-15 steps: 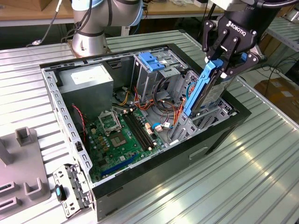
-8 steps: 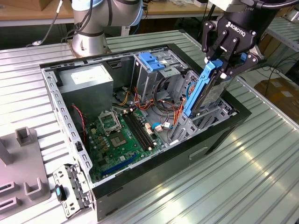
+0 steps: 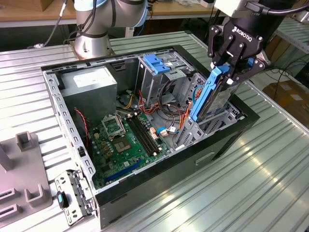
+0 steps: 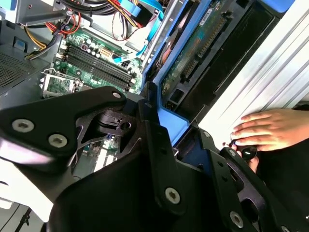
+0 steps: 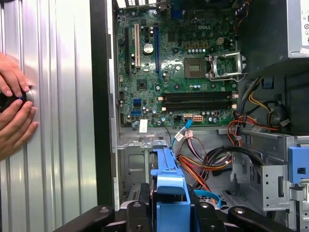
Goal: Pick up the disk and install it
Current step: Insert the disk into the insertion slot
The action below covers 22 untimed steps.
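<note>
Status: pick-up done, install under way, not finished.

- The disk (image 3: 206, 96) is off the table and in the grip. It stands on edge, tilted, blue carrier rail facing the open side of the computer case (image 3: 227, 145).
- Its lower end has dropped below the case rim into the bay at the corner on the exterior view's right. Its upper end stands above the rim.
- Judgement: the drive is not yet seated. It sits at an angle to the bay, not flush in it. Whether the lower end touches the bay floor is hidden.
- The gripper (image 3: 227, 72) comes down from above. Its 2 fingers are closed on the upper end of the disk, 1 on each side of the blue rail; both wrist views show the rail clamped between them.
- Inside the case: motherboard (image 3: 123, 140) on the floor, orange and black cables (image 3: 169, 104) just beside the disk's lower end, and the tall metal cage with its blue latch (image 3: 157, 63) near the middle. The grey power supply (image 3: 89, 82) is well apart, at the far corner.
- A person's hand (image 4: 270, 130) rests on the ribbed metal table (image 3: 241, 193) just outside the case wall, on a small black object. It is not touching the disk.
</note>
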Tool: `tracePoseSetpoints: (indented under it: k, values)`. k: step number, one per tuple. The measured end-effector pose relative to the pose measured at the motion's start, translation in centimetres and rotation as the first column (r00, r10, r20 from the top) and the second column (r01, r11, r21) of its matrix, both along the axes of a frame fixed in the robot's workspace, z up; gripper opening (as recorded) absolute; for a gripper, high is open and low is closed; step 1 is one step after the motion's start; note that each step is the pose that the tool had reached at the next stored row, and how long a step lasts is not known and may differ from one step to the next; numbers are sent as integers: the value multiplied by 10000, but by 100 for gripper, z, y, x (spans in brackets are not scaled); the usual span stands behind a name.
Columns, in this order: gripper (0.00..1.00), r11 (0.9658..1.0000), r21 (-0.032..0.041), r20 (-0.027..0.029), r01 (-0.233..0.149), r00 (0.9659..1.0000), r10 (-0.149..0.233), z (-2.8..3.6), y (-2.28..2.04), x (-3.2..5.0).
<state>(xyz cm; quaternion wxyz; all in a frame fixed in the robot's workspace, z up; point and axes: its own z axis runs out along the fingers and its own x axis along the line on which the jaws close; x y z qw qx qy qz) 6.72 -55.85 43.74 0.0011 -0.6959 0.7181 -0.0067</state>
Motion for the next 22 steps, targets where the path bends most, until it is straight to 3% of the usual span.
tracePoseSetpoints:
  k: [7, 9, 10, 16, 17, 22]
  values:
    - [37, 10000, 1, 1, 0, 10000, 0, -2, 0, 0]
    - [38, 10000, 0, 0, 0, 10000, 0, -2, 0, 0]
    - [44, 10000, 0, 0, -1, 10000, 1, -2, 0, 0]
    - [44, 10000, 0, 0, -1, 10000, 1, -4, 0, 0]
    - [43, 10000, 1, 0, 0, 10000, 0, -5, 0, 0]
    - [12, 10000, 1, 0, -1, 10000, 1, -114, -3, 24]
